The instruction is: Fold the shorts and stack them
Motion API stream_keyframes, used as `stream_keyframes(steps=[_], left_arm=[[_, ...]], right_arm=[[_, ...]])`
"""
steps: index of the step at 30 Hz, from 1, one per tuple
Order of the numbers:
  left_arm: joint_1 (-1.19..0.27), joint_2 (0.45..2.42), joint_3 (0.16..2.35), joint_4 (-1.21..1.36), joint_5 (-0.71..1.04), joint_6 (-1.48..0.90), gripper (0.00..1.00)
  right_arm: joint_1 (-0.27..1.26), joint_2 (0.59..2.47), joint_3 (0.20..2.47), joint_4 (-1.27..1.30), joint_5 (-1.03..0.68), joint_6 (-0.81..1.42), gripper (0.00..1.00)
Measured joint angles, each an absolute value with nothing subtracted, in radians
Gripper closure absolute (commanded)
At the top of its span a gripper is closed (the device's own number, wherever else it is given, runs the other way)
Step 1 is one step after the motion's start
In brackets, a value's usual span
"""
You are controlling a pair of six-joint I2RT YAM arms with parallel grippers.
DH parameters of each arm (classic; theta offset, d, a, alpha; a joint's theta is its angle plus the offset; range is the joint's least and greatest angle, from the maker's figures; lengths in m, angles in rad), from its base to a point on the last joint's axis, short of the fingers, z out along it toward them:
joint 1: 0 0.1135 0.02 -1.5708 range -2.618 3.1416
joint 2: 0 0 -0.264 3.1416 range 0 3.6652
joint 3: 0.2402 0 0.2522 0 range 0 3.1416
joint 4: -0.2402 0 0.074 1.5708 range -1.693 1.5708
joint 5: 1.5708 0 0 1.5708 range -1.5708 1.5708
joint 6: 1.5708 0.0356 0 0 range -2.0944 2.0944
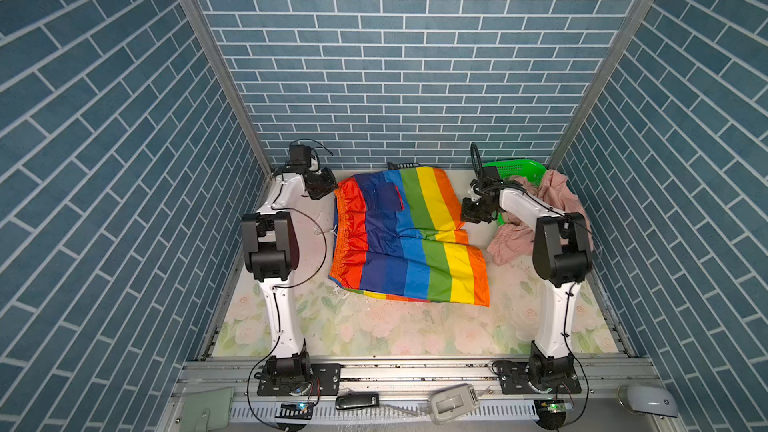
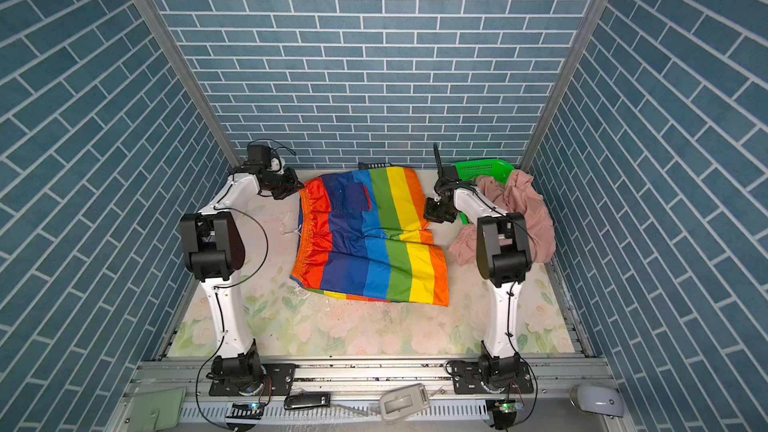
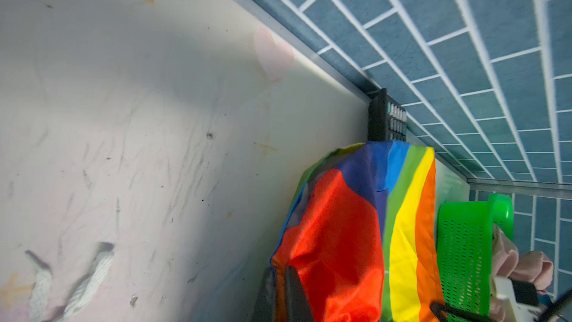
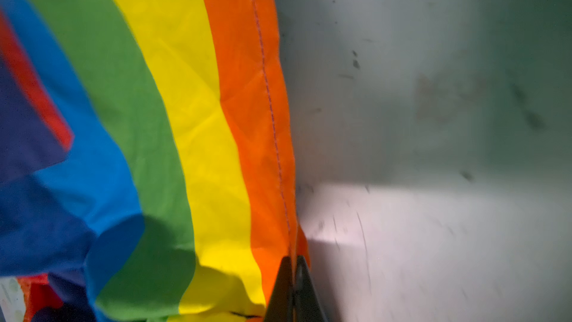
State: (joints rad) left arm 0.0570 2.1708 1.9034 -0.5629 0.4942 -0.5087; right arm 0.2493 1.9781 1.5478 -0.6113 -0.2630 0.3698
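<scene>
Our right gripper [image 4: 293, 271] had its jaws pinched flat on the orange hem of the rainbow shorts [image 1: 407, 238], at the leg edge nearest the green basket [image 1: 515, 168]. Our left gripper [image 1: 331, 192] was closed on the red waistband corner, at the edge farthest from the basket. The shorts lay spread on the table [image 1: 374, 334] just beside the basket, with pink shorts [image 1: 557, 197] draped over its rim. To fold well, we judged we should lift both corners together, level and taut. We would then carry the leg beside the basket over the leg lying farther from it, matching hems before letting go.
</scene>
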Motion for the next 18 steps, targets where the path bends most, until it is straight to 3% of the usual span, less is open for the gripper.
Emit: stream_keyframes(steps=[5,10,13,18], left_arm=[[0.068,2.036,1.831,-0.551,0.493,-0.521,1.0],[0.078,1.917,1.7,-0.533,0.5,-0.512,1.0],[0.079,1.897,1.606,-0.508,0.498,-0.507,1.0],[0.08,1.896,1.482,-0.499,0.498,-0.505,1.0]], right_arm=[[0.249,1.605,1.178,-0.543,-0.242,0.382,0.99],[0.284,1.623,0.969,-0.588,-0.249,0.393,0.46],[0.284,1.651,1.027,-0.655,-0.237,0.386,0.21],[0.273,1.822,1.449,-0.656,-0.24,0.384,0.14]])
